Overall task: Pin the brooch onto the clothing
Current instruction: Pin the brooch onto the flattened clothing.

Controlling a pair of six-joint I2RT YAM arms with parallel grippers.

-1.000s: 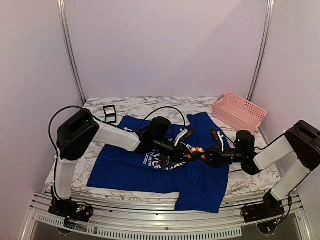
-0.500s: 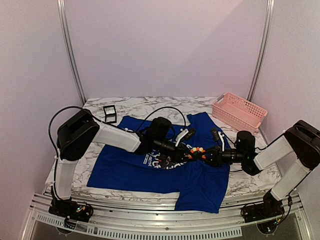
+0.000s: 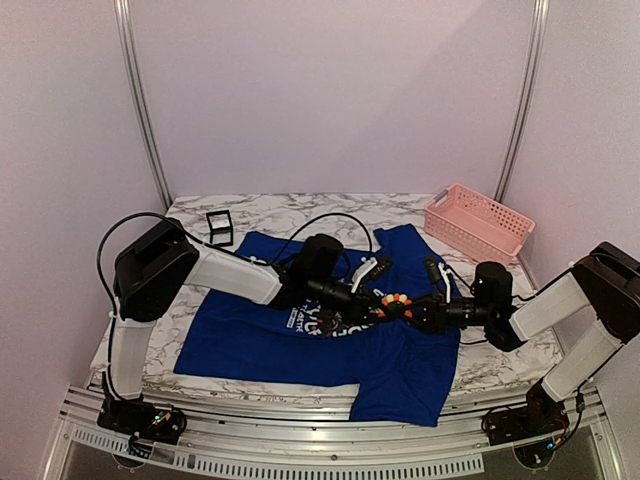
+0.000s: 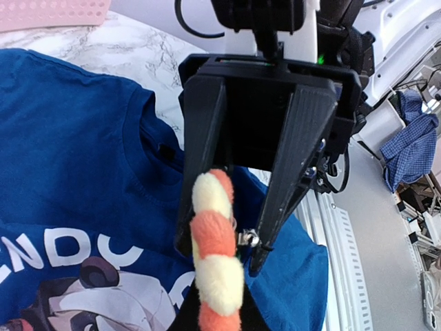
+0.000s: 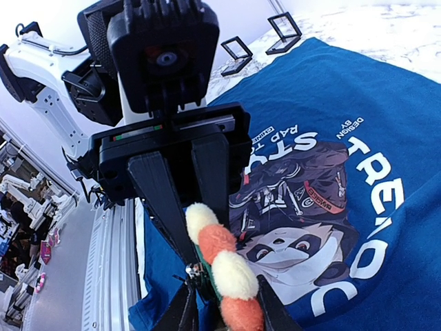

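The brooch (image 3: 396,303), fluffy with yellow and orange petals, hangs just above the clothing (image 3: 250,340), a blue T-shirt lying flat with its panda print (image 5: 303,234) up. Both grippers meet at it over the chest. My left gripper (image 3: 378,305) comes in from the left and is shut on one edge of the brooch (image 4: 215,255). From the right, my right gripper (image 3: 408,310) straddles the brooch (image 5: 224,265). One of its fingers rests against the petals. The other touches the metal pin clasp (image 5: 196,272) on the back.
A pink basket (image 3: 477,222) stands at the back right of the marble table (image 3: 300,208). A small black square box (image 3: 220,228) sits at the back left, just beyond the shirt. A black cable (image 3: 330,220) loops over the shirt's back edge.
Almost nothing has moved. The right wrist has drifted slightly to the right, and the brooch stays between the two grippers.
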